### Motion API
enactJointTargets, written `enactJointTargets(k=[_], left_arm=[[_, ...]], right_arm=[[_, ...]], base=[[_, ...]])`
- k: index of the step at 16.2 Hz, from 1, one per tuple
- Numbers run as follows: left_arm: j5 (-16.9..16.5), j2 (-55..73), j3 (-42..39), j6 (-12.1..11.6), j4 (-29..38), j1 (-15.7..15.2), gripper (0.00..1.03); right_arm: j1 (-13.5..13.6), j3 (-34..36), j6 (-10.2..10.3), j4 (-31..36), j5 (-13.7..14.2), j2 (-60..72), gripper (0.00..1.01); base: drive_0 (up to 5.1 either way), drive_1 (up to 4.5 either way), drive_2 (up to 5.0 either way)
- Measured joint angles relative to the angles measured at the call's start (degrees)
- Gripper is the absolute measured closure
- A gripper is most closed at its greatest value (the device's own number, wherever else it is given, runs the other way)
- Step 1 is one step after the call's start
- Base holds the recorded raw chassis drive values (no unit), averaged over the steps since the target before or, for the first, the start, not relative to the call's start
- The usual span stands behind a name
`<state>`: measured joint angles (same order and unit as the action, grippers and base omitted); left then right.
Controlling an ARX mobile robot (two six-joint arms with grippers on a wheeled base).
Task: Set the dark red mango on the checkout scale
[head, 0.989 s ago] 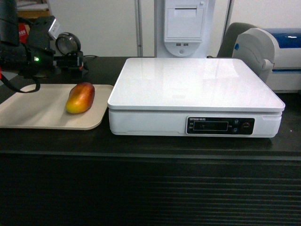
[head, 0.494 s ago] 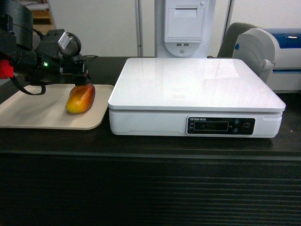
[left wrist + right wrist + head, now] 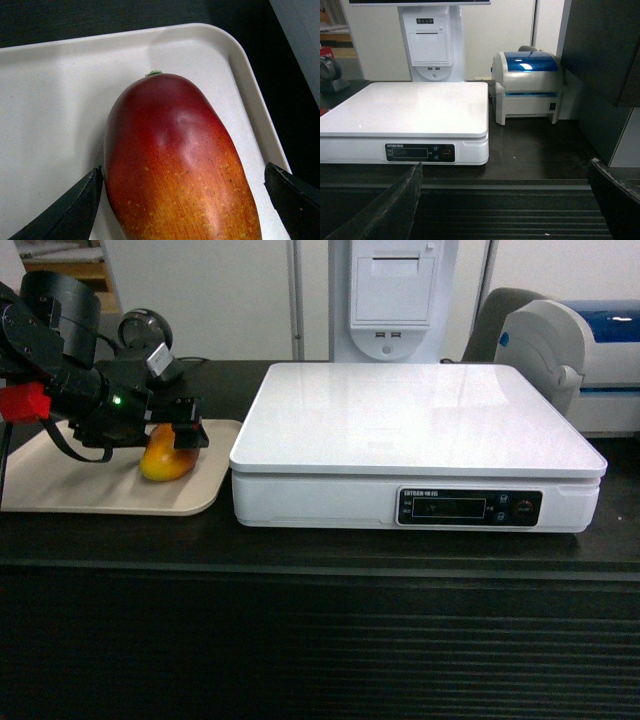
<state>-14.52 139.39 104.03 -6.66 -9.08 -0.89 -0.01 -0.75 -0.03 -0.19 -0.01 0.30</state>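
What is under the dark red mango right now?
The dark red mango lies on the beige tray, which sits on the black checkout left of the scale. The left gripper straddles it, open. The tray surface directly beneath the fruit is hidden.

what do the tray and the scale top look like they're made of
The tray looks like matte beige plastic or melamine, faintly speckled with a moulded raised rim. The scale top seems glossy white plastic or coated metal: it mirrors the things behind it. Neither can be told for certain.
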Motion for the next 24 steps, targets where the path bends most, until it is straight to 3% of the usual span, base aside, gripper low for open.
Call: enactJointTargets(k=[7,8,11,16,19,22,24], left_arm=[[1.3,3.6,4.8,-3.3,-5.2,0.0,0.05],[1.4,3.6,4.9,-3.9,-5.3,0.0,0.10],[2.0,3.6,4.9,-4.6,-4.7,0.1,0.39],[2.6,-1.2,-2.4,-6.3,2.5,0.1,0.42],[-0.1,-9.4,-7.1,-5.9,9.7,0.7,0.42],[-3.8,-17.3,-8.4,-5.4,13.0,4.1,0.42],[-5.7,-19.0,-7.4,-4.2,11.8,8.9,0.42]], right_arm=[[0.0,0.0,0.0,0.0,0.0,0.0,0.03],[0.0,0.0,0.0,0.0,0.0,0.0,0.03],[0.0,0.0,0.0,0.0,0.0,0.0,0.03],[0.0,0.0,0.0,0.0,0.0,0.0,0.03],[0.0,0.0,0.0,0.0,0.0,0.0,0.03],[0.0,0.0,0.0,0.0,0.0,0.0,0.03],[0.0,0.0,0.0,0.0,0.0,0.0,0.03]], base=[[0.0,0.00,0.0],[0.0,0.00,0.0],[0.0,0.00,0.0],[0.0,0.00,0.0],[0.0,0.00,0.0],[0.0,0.00,0.0],[0.0,0.00,0.0]])
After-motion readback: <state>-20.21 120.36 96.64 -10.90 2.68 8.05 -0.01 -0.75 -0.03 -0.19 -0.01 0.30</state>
